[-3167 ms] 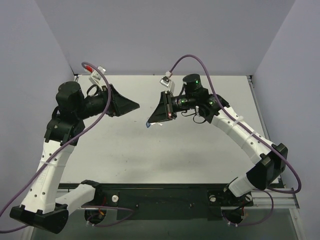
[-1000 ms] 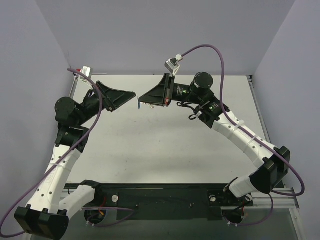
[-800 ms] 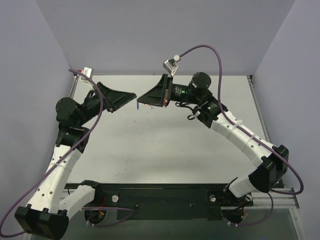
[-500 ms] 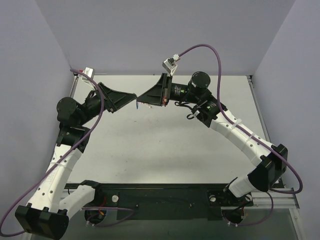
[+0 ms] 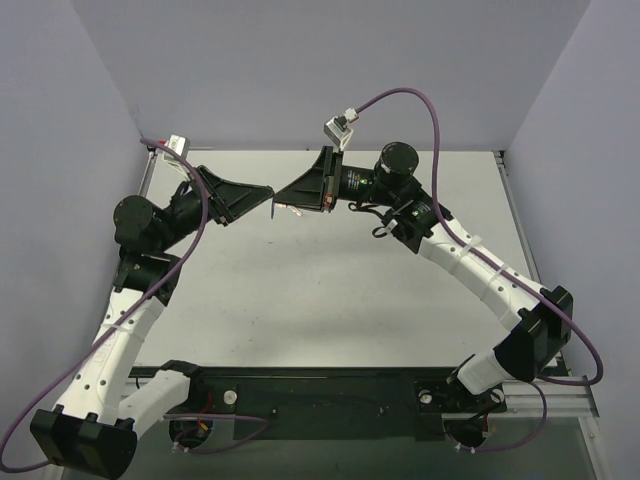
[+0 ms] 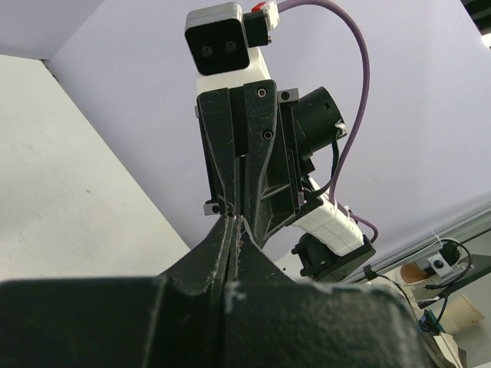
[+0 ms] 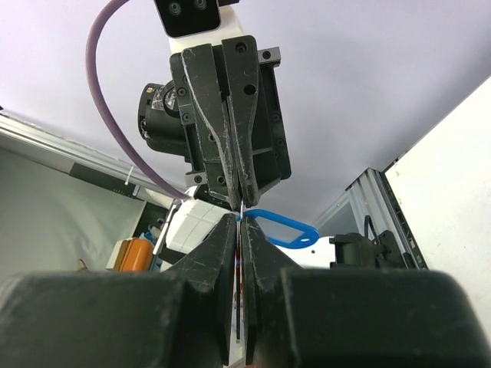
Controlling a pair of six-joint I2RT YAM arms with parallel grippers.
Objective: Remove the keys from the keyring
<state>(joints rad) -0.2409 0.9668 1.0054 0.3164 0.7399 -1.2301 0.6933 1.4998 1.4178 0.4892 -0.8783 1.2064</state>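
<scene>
Above the far middle of the bench (image 5: 330,300), the keyring (image 7: 280,226) sits where two pincer tips meet. The left pincer (image 5: 267,191) is just left of it, the right pincer (image 5: 280,199) just right.

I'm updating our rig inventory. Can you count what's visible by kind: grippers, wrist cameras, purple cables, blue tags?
Grippers: 2 (left gripper, right gripper)
Wrist cameras: 2 (left camera, right camera)
Purple cables: 2 (left cable, right cable)
Blue tag: 1
Total: 7
</scene>
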